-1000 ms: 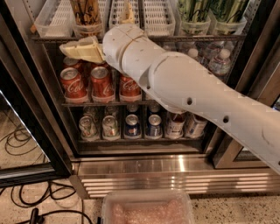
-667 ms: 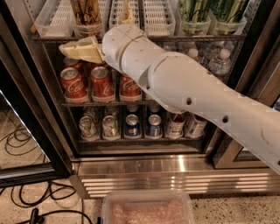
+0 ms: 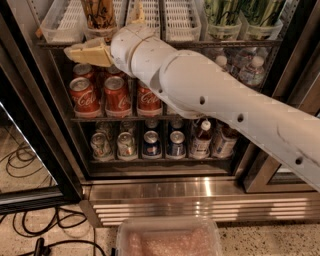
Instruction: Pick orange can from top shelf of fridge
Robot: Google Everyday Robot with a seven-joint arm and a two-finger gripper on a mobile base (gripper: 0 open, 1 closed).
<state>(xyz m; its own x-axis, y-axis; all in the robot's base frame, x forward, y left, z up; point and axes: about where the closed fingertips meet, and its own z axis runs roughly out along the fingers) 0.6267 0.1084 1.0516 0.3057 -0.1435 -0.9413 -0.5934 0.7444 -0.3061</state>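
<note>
Stiff and light but probably slippery, the orange can (image 3: 99, 14) wants a mid-body grasp; the gripper (image 3: 89, 52), open or closed I cannot tell, sits just below it.

One camera view, set in front of the open fridge (image 3: 200, 190) and tilted downward, close enough that the cooler fills nearly the whole frame. The top shelf (image 3: 250, 44) runs along the 12 o'clock edge, with the tops of its cans cut off; the floor (image 3: 270, 240) shows at 6 o'clock. The white arm (image 3: 215, 95) enters from 4 o'clock, very near the lens, reaching toward 11 o'clock, where the gripper (image 3: 90, 52) sits at the shelf's front edge, just below the orange can (image 3: 99, 12)
</note>
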